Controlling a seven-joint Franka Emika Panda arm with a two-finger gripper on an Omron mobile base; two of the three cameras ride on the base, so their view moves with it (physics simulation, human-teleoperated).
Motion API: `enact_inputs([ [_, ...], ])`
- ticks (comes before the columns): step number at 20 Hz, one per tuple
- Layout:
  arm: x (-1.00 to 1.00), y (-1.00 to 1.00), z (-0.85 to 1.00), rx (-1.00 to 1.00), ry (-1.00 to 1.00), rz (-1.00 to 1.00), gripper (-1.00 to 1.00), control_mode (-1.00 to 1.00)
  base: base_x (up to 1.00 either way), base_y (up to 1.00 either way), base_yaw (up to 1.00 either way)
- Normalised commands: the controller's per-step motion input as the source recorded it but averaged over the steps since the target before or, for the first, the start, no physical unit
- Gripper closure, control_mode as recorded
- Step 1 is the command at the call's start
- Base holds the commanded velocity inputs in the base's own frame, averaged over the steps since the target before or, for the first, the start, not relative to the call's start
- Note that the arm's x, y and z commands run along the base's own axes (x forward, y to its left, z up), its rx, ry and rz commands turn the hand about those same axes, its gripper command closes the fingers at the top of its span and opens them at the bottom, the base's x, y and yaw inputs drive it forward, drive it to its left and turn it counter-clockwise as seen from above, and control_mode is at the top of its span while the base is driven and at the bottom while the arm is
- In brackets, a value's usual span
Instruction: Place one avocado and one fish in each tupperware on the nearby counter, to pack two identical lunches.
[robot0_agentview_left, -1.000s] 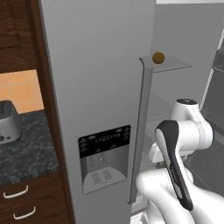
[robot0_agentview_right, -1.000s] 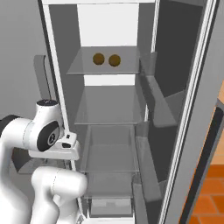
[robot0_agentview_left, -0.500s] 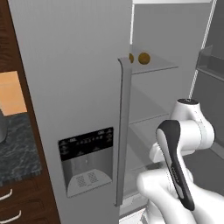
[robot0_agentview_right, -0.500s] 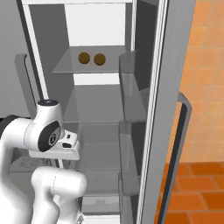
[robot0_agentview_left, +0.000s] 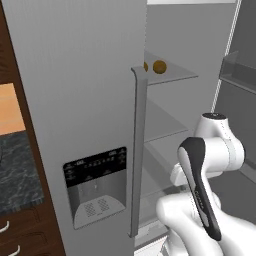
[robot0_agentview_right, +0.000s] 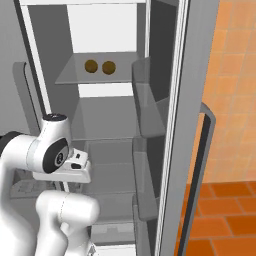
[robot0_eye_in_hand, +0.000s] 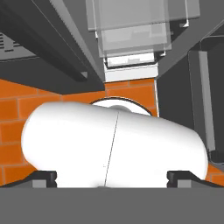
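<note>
Two round brown-olive avocados sit side by side on the fridge's upper glass shelf, one avocado (robot0_agentview_right: 91, 66) left of the other avocado (robot0_agentview_right: 108, 67). From the left side an avocado (robot0_agentview_left: 159, 66) shows fully and its twin peeks from behind the door handle. My gripper (robot0_eye_in_hand: 112, 178) is open, its two dark fingertips (robot0_eye_in_hand: 43, 177) far apart, with nothing between them. It hangs low in front of the fridge, pointing down at the orange floor, well below the avocados. A strip of dark marbled counter (robot0_agentview_left: 15, 170) lies at the far left. The fish and the tupperware are out of view.
The fridge's left door (robot0_agentview_left: 75, 100), with a dispenser panel (robot0_agentview_left: 95, 187) and a long handle (robot0_agentview_left: 139, 150), is closed. Its right door (robot0_agentview_right: 175, 125) stands open with bins (robot0_agentview_right: 147, 112) on the inside. Glass shelves (robot0_agentview_right: 107, 117) sit below the avocados. Orange tiled floor (robot0_agentview_right: 220, 220) lies to the right.
The base has driven: both base views slid left, the toaster left the picture and more of the fridge interior and orange wall came in. The arm keeps its folded pose and the gripper stays open.
</note>
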Motion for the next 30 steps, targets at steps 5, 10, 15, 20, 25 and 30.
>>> enact_inputs([
  [5, 0.00, 0.00, 0.00, 0.00, 0.00, 0.00, -1.00, 1.00, 0.00, 0.00, 0.00],
  [10, 0.00, 0.02, 0.62, -0.10, -0.49, 0.06, -1.00, -1.00, 0.00, 0.00, 0.00],
  [15, 0.06, -0.09, 0.88, -0.05, -0.57, 0.14, -1.00, -1.00, 0.00, 0.00, 0.00],
  [20, 0.10, -0.02, 0.53, -0.09, -0.40, 0.05, -1.00, -1.00, 0.00, 0.00, 0.00],
  [25, 0.13, 0.01, 0.36, -0.02, -0.34, 0.03, -1.00, -1.00, 0.00, 0.00, 0.00],
  [30, 0.47, 0.00, 0.21, 0.14, -0.07, -0.04, -1.00, -1.00, 0.00, 0.00, 0.00],
])
